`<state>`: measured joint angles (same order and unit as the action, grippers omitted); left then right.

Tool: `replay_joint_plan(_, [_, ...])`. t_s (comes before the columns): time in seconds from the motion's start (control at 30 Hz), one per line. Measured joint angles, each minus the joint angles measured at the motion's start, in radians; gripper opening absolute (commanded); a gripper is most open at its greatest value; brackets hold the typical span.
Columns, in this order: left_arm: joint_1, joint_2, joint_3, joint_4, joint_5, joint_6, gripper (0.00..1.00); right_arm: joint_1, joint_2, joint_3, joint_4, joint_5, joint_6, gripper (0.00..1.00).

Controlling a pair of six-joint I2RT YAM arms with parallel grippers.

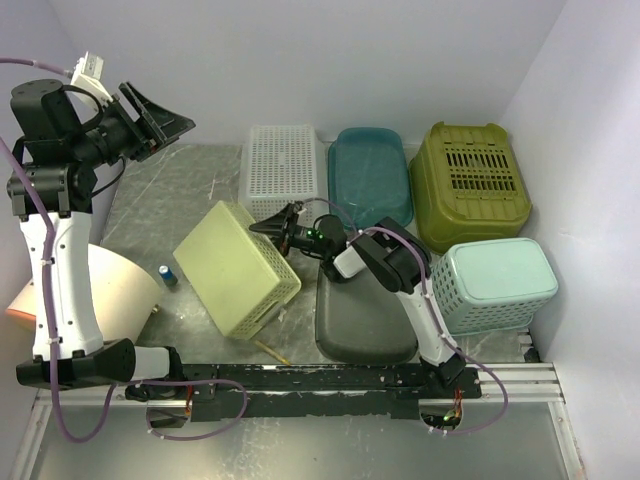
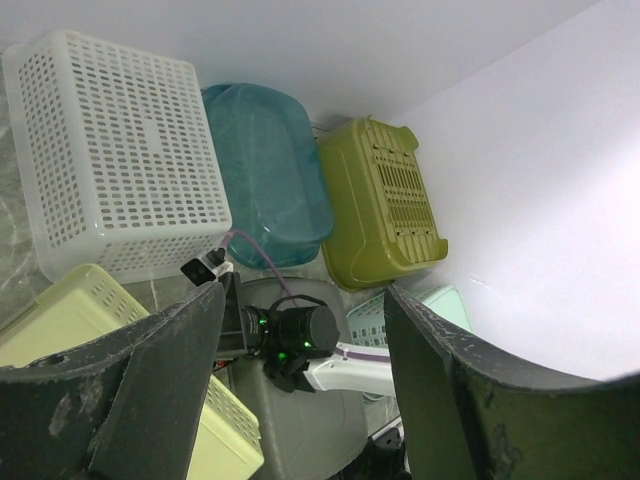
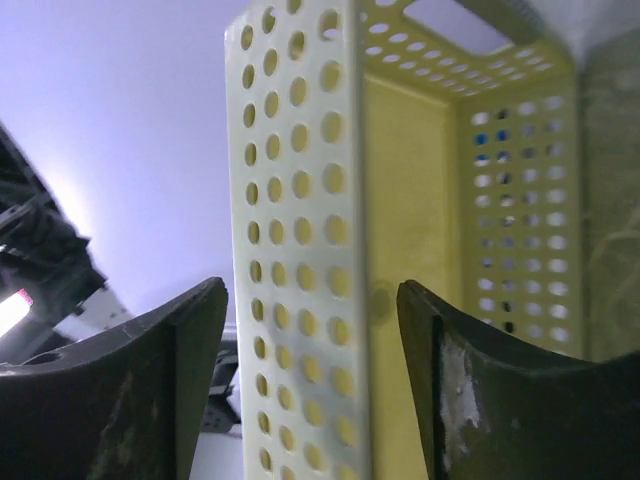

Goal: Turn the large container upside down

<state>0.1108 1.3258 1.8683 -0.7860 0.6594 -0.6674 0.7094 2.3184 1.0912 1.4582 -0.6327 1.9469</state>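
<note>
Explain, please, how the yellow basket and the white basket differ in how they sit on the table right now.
The yellow basket stands tilted, one edge raised, in the middle; the white basket lies flat, seemingly bottom up, by the back wall. The right gripper has its open jaws on either side of one wall of the yellow basket; nothing touches the white basket. Both are rectangular, perforated plastic.
</note>
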Motion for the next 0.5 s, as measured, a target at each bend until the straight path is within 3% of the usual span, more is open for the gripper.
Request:
replay_joint_plan(0.13, [0.000, 0.000, -0.007, 0.005, 0.000, 0.000, 0.76, -0.029, -0.057, -0.003, -0.243, -0.019, -0.157, 0.90])
replay_joint_plan(0.3, [0.000, 0.000, -0.024, 0.015, 0.000, -0.003, 0.76, -0.043, -0.178, 0.120, -0.825, 0.040, -0.499, 0.94])
replay_joint_plan(0.5, [0.000, 0.000, -0.041, 0.025, 0.000, -0.003, 0.76, -0.041, -0.293, 0.232, -1.205, 0.166, -0.790, 1.00])
